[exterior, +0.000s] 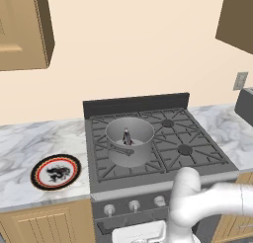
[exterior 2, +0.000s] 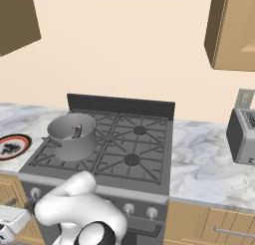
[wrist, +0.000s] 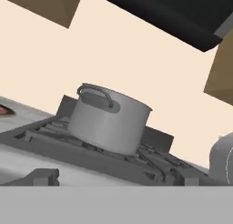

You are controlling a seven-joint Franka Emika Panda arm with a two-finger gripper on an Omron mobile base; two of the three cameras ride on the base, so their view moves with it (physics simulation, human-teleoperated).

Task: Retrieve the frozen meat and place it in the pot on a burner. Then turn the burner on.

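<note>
The meat (exterior: 126, 136) is sitting inside the pot (exterior: 129, 141) on the stove's front-left burner, a small dark lump that I'm judging light, hard and probably slick, best pinched across its middle. I'm reading the claw as spread wide and carrying nothing, hanging low before the knobs (exterior: 134, 205). The plate (exterior: 55, 172) is lying on the tabletop (exterior: 29, 143).

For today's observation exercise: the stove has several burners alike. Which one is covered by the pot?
The left burner, nearest the red-rimmed plate: the pot sits on its grate, while the right-hand burners show bare round caps.
</note>
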